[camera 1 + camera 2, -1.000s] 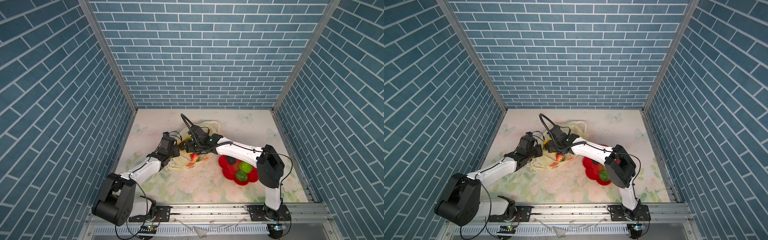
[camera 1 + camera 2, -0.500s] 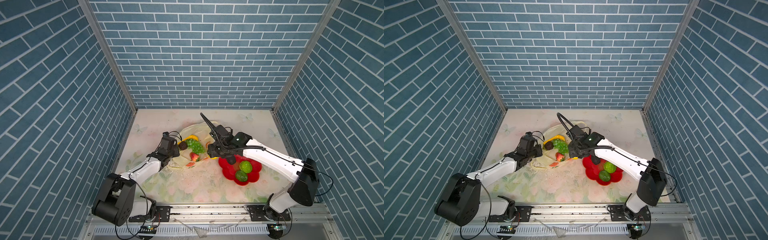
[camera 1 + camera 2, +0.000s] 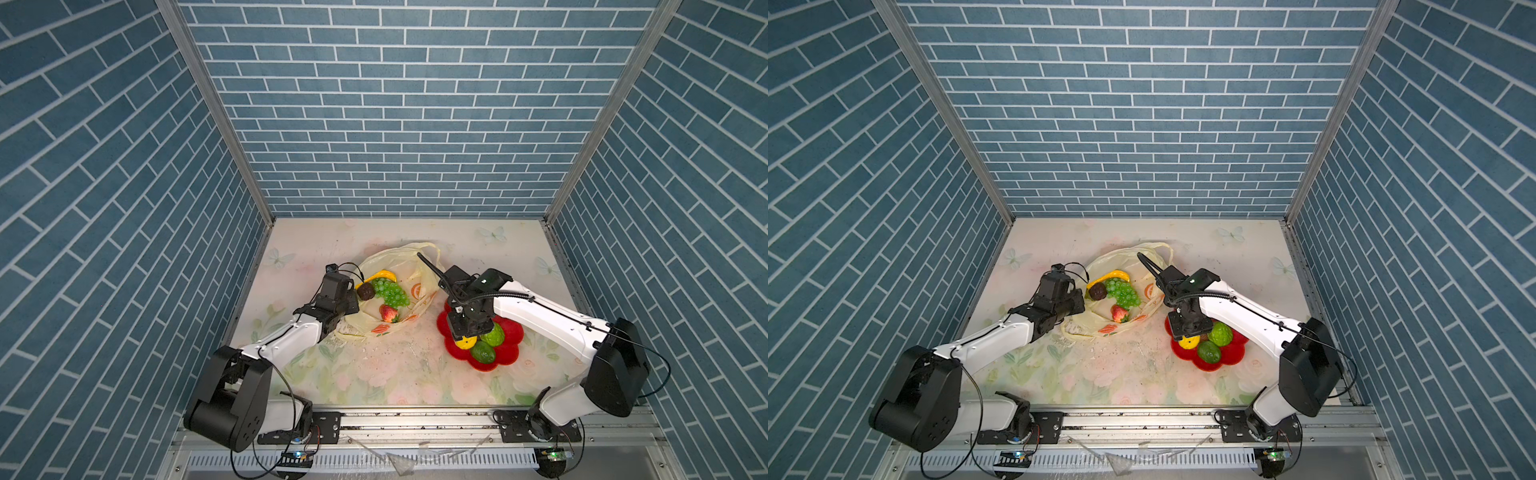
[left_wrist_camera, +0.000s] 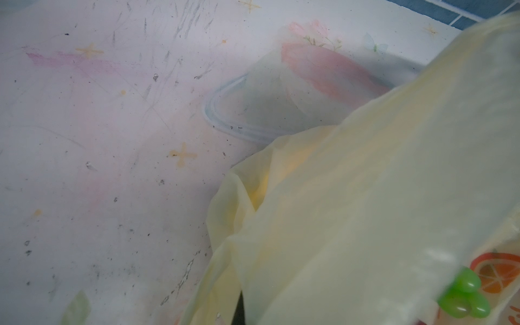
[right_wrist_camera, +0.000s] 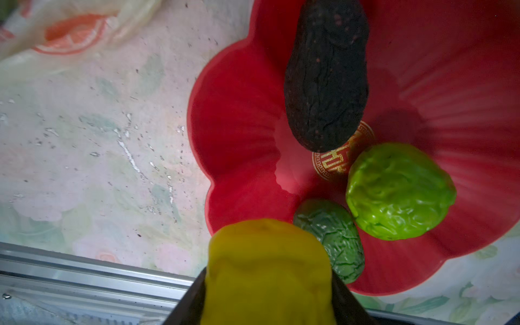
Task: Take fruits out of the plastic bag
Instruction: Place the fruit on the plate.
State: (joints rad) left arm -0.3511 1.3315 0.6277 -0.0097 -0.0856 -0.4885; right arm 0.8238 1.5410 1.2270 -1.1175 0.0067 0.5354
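- Three fruits are out and sitting on the red plate (image 5: pixel 239 112): the dark avocado (image 5: pixel 326 78), the bumpy green citrus (image 5: pixel 399 191) and the green avocado (image 5: pixel 332 239). The two green ones touch.
- Your right end effector (image 3: pixel 468 330) is clamped on the lemon (image 5: pixel 267 267), poised over the plate's rim just beside the green avocado. I can't tell whether the lemon is touching down, and it isn't let go yet, so call number four nearly delivered.
- Your left end effector (image 3: pixel 341 305) is clenched on the edge of the plastic bag (image 3: pixel 405 264) nearest its own arm, as far as I can tell. The pale film drapes right across the left wrist view, and the mouth gapes wide in both top views.
- Four are left inside the bag, which lies on the table (image 3: pixel 374 374) right beside the plate. They are the banana (image 3: pixel 384 275), a dark brown fruit (image 3: pixel 365 292), the grape bunch (image 3: pixel 390 293) and the strawberry (image 3: pixel 388 313). All are in plain sight, with nothing covering them.
- My read is that you're about halfway. Release the lemon onto the plate, then it's four more trips into the open bag.
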